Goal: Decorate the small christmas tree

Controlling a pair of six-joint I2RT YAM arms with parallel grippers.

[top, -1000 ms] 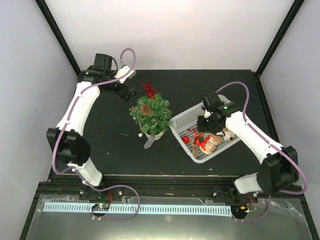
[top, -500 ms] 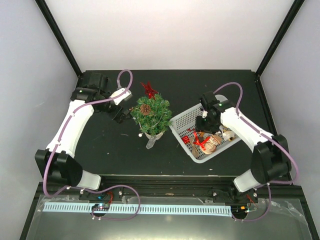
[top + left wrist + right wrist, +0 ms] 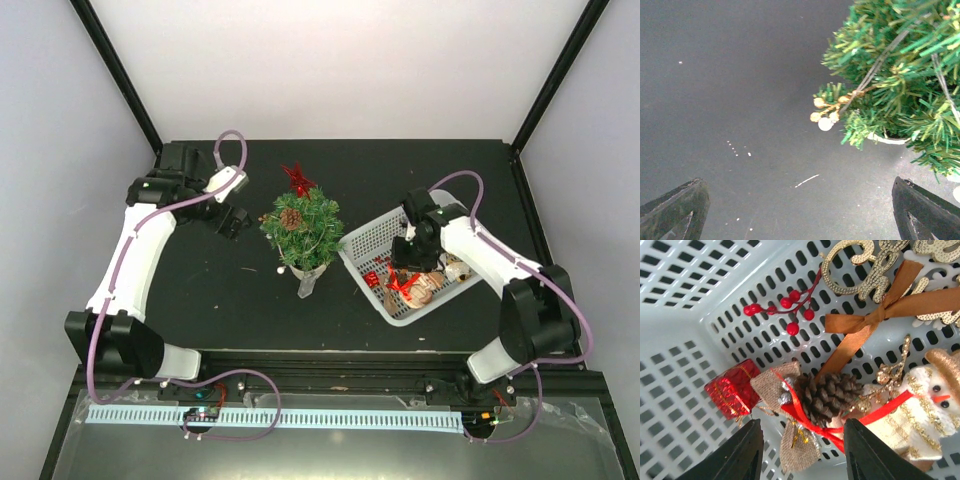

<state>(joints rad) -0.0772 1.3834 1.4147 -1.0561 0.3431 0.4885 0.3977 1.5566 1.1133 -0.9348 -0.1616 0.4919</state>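
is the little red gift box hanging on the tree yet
No, the red gift box lies in the white basket, beside the pinecone ornament.

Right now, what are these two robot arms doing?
They are decorating the small bushy green artificial Christmas tree, which already carries a red star on top. The right hand is down in the white plastic basket of ornaments, its fingers spread around a brown pine cone tied with red ribbon, apparently not yet clamped. The left hand hangs wide open and empty beside the tree.
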